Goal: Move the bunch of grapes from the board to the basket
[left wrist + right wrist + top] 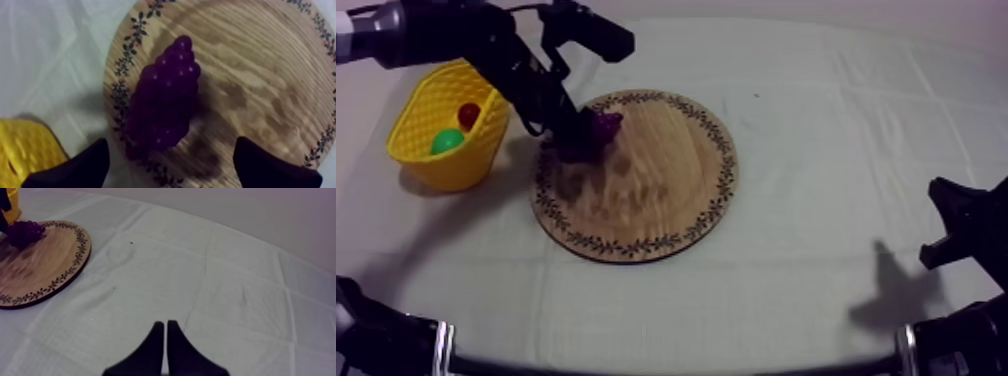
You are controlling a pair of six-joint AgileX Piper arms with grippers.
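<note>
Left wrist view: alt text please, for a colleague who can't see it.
Purple grapes lie on the board near its patterned rim, the open left gripper poised at either side without touching them. The basket sits on the cloth beside that rim.

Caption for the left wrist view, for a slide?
Open left gripper over the bunch of grapes on the wooden board, yellow basket alongside.

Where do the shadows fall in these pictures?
Top view: a dark shadow lies on the grey-white cloth beside the right arm's black fingers. Left wrist view: the purple bunch of grapes darkens the round wooden board beside it, between the open left fingers.
</note>
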